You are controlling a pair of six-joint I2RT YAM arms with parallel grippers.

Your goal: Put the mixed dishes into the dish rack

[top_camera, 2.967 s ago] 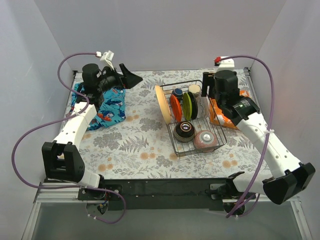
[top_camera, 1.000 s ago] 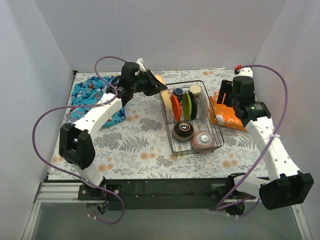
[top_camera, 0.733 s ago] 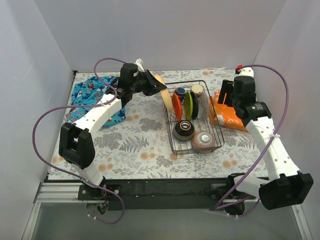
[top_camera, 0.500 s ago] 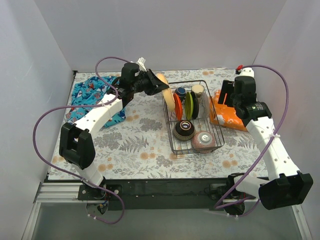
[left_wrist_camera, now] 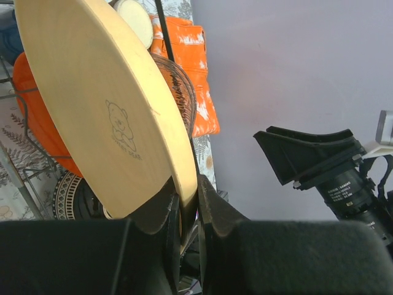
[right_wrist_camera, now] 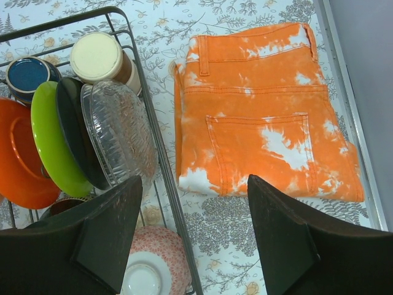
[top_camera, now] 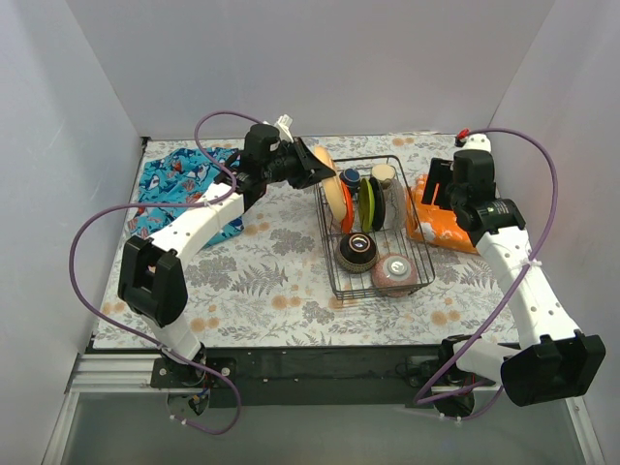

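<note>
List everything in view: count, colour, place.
rack: 1, black, centre-right
yellow plate: 1, yellow, rack's left end, held
orange plate: 1, orange, upright in rack
green plate: 1, green, beside it
dark plate: 1, dark, next along
glass dish: 1, clear, next along
mug: 1, blue, rack's far end
cup: 1, cream, beside mug
dark bowl: 1, dark, rack's near half
pink bowl: 1, pink, rack's near corner
cloth: 1, blue, far left
shorts: 1, orange, right of rack
table: 1, floral, under all
left arm: 1, white, jaws shut on yellow plate
right arm: 1, white, jaws open over shorts
</note>
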